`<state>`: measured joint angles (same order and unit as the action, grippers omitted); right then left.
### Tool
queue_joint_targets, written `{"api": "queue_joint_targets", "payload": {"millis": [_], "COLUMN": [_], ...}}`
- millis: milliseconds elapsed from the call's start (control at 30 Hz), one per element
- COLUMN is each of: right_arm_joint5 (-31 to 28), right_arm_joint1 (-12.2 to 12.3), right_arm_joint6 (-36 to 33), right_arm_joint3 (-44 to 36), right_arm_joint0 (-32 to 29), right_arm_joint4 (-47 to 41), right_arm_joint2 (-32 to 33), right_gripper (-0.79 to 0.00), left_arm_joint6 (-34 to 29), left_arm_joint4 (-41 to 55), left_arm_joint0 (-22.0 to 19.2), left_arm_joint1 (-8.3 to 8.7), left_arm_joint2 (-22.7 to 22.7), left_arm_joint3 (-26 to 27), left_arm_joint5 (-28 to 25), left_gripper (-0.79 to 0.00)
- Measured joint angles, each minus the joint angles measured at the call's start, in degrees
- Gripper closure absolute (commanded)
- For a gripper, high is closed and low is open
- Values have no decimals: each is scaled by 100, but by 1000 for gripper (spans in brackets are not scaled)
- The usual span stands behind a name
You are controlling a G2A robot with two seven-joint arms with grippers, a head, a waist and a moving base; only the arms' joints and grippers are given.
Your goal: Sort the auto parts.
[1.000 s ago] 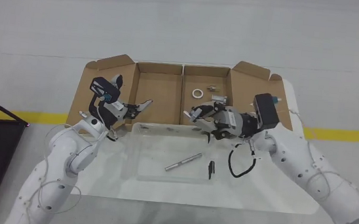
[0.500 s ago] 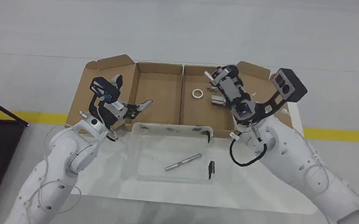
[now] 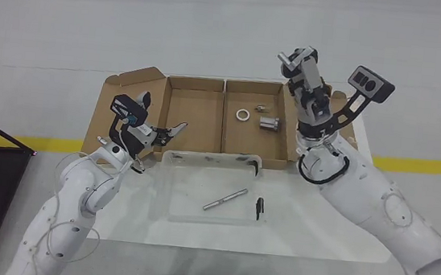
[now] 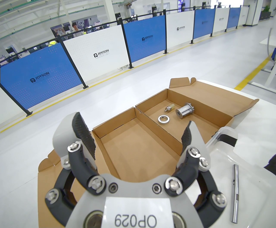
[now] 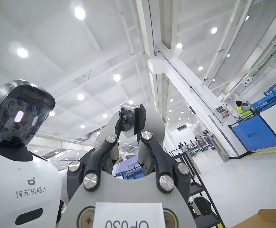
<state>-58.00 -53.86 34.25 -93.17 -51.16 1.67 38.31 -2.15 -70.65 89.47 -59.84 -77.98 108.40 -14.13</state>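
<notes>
Rod (image 3: 224, 199) and a small black piece (image 3: 259, 209) lie in the clear tray (image 3: 196, 216) near the table's front edge. Just behind, the left gripper (image 4: 133, 127) hangs spread and empty at the near rim of the cardboard box (image 3: 194, 119), whose right compartment holds a ring (image 3: 241, 115) and a flanged hub (image 3: 268, 123). Farthest, the right gripper (image 5: 130, 127) clamps a drilled metal block (image 5: 127, 116) high beyond the box's far right corner. Pinched only by its sides, the block could slip and drop outside the box. A second ago this gripper sat low at the tray's far edge; the left has not moved.

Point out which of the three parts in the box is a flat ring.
The ring, the one closest to the divider: flat with an open centre. The flanged cylinder and small stud lie on their sides.
</notes>
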Motion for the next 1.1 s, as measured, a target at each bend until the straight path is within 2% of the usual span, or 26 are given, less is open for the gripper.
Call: {"api": "queue_joint_targets", "payload": {"millis": [267, 400, 500, 700, 800, 867, 1100], "right_arm_joint5": [0, 0, 237, 1730, 2783, 3423, 4618], "right_arm_joint1": [-85, -165, -264, -495, -606, -681, -882], "right_arm_joint6": [-280, -7, 532, 1853, 2302, 2487, 2501], "right_arm_joint3": [68, 178, 260, 150, 216, 255, 410], "right_arm_joint0": [-271, -440, -612, -957, -1005, -1018, -964], "right_arm_joint4": [278, 1074, 1981, 3761, 4486, 4871, 5569], "right_arm_joint2": [452, 745, 1059, 1301, 1306, 1255, 1121], "right_gripper": [0, 0, 0, 0, 0, 0, 0], "left_arm_joint6": [0, 0, 0, 0, 0, 0, 0], "left_arm_joint4": [0, 0, 0, 0, 0, 0, 0], "left_arm_joint0": [0, 0, 0, 0, 0, 0, 0], "left_arm_joint1": [0, 0, 0, 0, 0, 0, 0], "left_arm_joint2": [0, 0, 0, 0, 0, 0, 0], "left_arm_joint3": [0, 0, 0, 0, 0, 0, 0], "left_arm_joint5": [0, 0, 0, 0, 0, 0, 0], "left_gripper": [-785, -785, -785, -785, -785, -785, -785]}}
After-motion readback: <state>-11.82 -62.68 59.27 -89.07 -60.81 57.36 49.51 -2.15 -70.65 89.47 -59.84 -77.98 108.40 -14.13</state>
